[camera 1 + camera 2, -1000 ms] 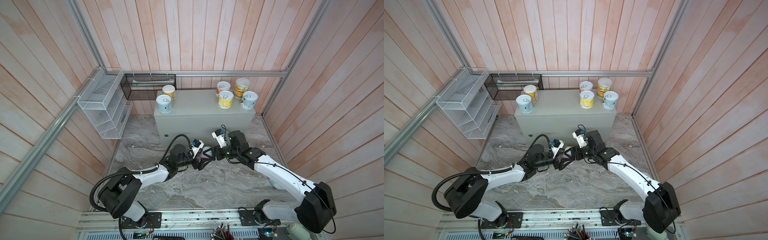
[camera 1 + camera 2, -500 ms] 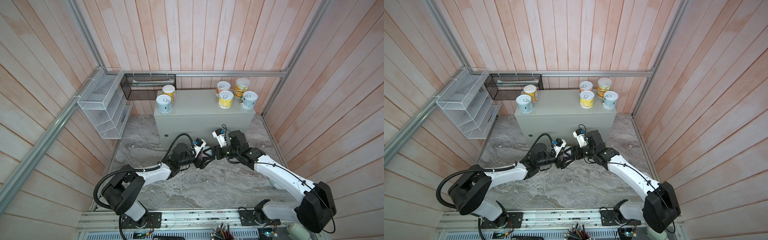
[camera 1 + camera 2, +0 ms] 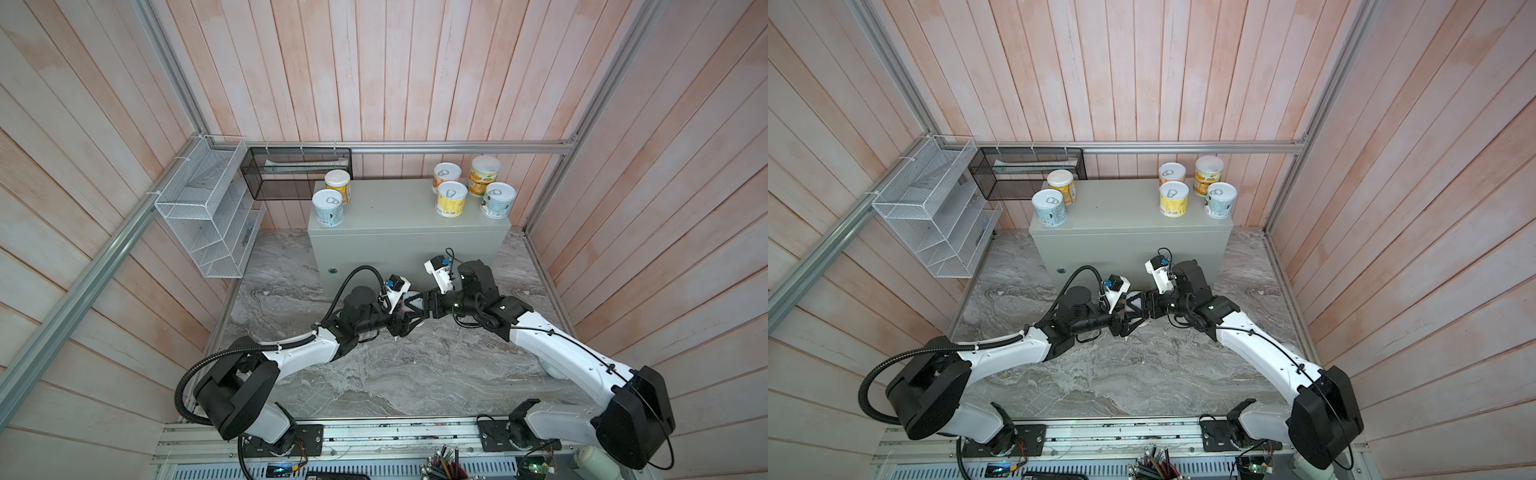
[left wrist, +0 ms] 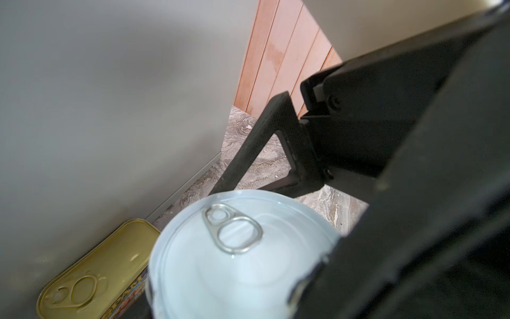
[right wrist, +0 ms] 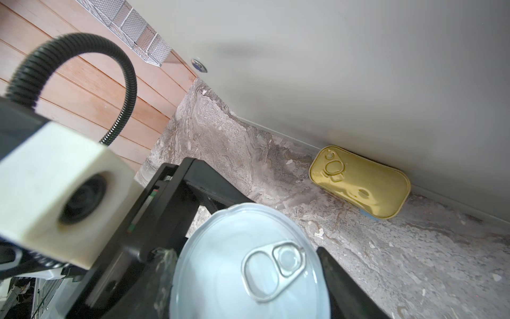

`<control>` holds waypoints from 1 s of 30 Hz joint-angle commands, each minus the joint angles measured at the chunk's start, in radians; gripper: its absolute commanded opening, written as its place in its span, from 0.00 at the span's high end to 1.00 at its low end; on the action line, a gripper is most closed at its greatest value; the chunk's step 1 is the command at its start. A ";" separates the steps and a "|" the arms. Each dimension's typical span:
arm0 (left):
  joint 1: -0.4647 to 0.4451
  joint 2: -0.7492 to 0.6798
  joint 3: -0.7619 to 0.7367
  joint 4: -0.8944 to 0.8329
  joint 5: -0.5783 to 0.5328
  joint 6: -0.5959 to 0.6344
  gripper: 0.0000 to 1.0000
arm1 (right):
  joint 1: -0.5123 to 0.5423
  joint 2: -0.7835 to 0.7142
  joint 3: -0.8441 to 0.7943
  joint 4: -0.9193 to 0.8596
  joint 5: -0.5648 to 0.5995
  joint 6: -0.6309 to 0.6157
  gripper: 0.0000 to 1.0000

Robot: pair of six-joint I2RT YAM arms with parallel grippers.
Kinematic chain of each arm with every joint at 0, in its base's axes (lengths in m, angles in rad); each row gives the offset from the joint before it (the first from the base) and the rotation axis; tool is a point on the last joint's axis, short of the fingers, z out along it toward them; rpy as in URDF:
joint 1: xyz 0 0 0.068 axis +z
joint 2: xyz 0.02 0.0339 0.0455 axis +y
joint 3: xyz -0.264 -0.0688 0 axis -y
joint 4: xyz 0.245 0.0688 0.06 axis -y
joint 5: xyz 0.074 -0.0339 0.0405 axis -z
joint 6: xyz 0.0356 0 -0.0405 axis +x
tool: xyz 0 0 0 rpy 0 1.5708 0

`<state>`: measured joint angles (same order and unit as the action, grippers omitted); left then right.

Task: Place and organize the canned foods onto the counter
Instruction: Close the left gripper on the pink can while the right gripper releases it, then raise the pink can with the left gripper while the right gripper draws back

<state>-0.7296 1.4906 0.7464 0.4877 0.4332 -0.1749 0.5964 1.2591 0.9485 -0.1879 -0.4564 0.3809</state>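
In front of the counter [image 3: 395, 208] [image 3: 1113, 203] my two grippers meet over the marble floor around one small round can [image 3: 409, 300] [image 3: 1133, 301] with a white pull-tab top [image 4: 234, 262] [image 5: 248, 262]. My right gripper [image 3: 414, 307] [image 5: 245, 276] is shut on its sides. From the opposite side, my left gripper [image 3: 408, 312] [image 4: 234, 284] has its fingers against the same can. A gold-topped rectangular tin [image 4: 93, 270] [image 5: 358, 182] lies on the floor against the counter's front. Several cans stand on the counter: two at its left end [image 3: 328, 208], the others at its right end [image 3: 451, 198].
A white wire basket [image 3: 208, 216] hangs on the left wall, and a black mesh basket [image 3: 297, 172] on the back rail beside the counter. The counter's round lock [image 3: 332, 270] faces the arms. Wooden walls close in three sides.
My left gripper has moved in a little towards the right one, and its jaws have narrowed onto the can. The right gripper and the can have stayed where they were.
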 commanded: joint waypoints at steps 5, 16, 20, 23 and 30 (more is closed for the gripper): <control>0.021 -0.074 0.094 -0.089 -0.057 -0.082 0.36 | 0.006 -0.126 0.011 -0.086 0.101 -0.075 0.20; 0.021 -0.145 0.183 -0.170 -0.072 -0.130 0.36 | 0.003 -0.348 -0.134 0.066 0.265 -0.062 0.15; 0.011 -0.168 0.242 -0.217 -0.088 -0.122 0.36 | 0.003 -0.443 -0.191 0.119 0.331 -0.067 0.14; -0.009 -0.168 0.304 -0.275 -0.122 -0.093 0.36 | 0.003 -0.504 -0.236 0.159 0.356 -0.071 0.14; -0.027 -0.119 0.496 -0.455 -0.260 0.018 0.36 | 0.002 -0.588 -0.325 0.209 0.423 -0.073 0.13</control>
<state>-0.7593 1.3674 1.1580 0.0616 0.2607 -0.2237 0.6014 0.6914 0.6518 -0.0269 -0.0841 0.3176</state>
